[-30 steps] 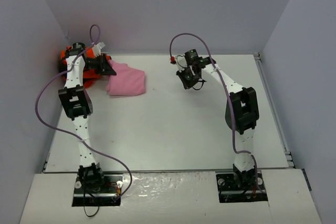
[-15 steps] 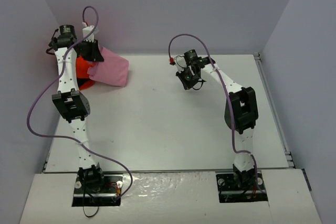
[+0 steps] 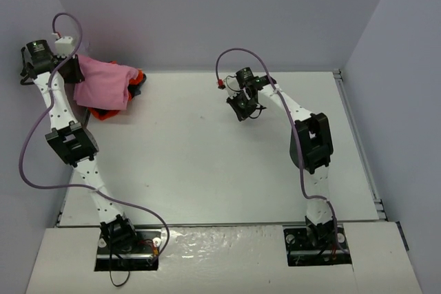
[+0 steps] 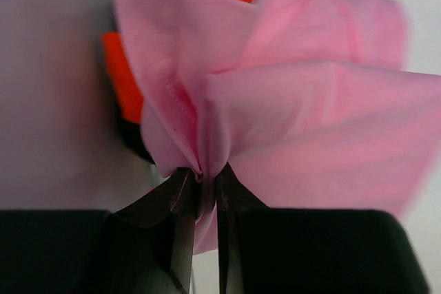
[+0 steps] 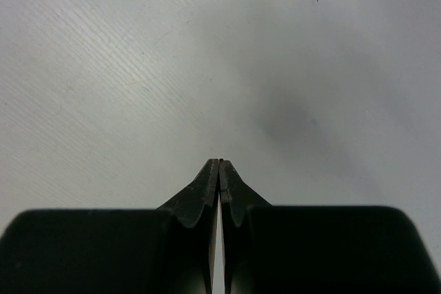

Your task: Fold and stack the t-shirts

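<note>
My left tool point(image 4: 203, 175) was clamped on a fold of the pink t-shirt point(image 4: 310, 115), which hung raised over the orange t-shirt point(image 4: 121, 80) at the far-left corner of the desk point(image 3: 207, 156). My right tool point(image 5: 219, 164) was fully closed and empty, above bare desk.

White-linked left arm point(image 3: 57, 101) and right arm point(image 3: 284, 103) carry black joints, looping purple cables point(image 3: 238, 50).

The pink t-shirt point(image 4: 296, 101), blurred at close range, runs past the right edge and hides most of the orange t-shirt point(image 4: 120, 80); the dark t-shirt point(image 4: 134, 144) shows only slivers. From above, pink cloth shows behind the fingertips of the left hand point(image 4: 202, 191)
</note>
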Available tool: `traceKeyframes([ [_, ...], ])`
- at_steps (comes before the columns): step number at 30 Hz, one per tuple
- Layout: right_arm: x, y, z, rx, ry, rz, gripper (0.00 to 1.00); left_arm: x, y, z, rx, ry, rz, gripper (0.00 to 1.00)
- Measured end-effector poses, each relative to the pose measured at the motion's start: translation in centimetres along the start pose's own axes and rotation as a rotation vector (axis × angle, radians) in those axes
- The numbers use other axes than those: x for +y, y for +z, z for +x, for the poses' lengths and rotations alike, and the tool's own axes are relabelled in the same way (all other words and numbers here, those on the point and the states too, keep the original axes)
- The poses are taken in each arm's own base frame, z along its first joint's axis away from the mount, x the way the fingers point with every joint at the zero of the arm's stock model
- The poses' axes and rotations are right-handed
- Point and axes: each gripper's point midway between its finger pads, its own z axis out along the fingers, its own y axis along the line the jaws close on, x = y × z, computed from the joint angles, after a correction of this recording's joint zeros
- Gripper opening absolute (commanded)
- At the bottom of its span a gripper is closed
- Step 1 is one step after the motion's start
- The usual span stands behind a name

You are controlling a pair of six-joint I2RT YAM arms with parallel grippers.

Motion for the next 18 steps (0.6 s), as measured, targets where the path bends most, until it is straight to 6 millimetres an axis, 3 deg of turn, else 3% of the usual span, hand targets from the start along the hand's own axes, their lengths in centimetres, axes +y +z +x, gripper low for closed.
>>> traceKeyframes([
  [2,0.3,0.3,-0.4,0.000,-0.006,-0.008,0.00,3.0,1.5,1.4,0.010,-0.025,-0.062,0.01],
  [3,0.4,0.5,-0.6,-0.001,-0.009,-0.010,0.00,4.2,2.3,2.2,0.016,-0.036,-0.088,0.23],
  [5,0.6,0.8,-1.0,0.000,-0.018,-0.016,0.00,5.7,3.8,3.5,0.031,-0.055,-0.126,0.84],
  [6,0.9,1.1,-1.1,0.002,-0.025,-0.018,0.00,6.1,4.3,3.9,0.032,-0.065,-0.140,0.97],
  [8,1.6,1.6,-1.2,0.013,-0.046,-0.022,0.00,6.5,5.0,4.1,0.026,-0.082,-0.150,0.97],
  [13,3.8,2.0,-1.4,0.038,-0.106,-0.031,0.00,3.7,5.4,2.3,-0.030,-0.131,-0.058,0.97],
  [18,4.7,1.6,-3.0,0.018,-0.155,-0.002,0.00,1.3,3.2,0.3,-0.085,-0.188,0.015,0.97],
])
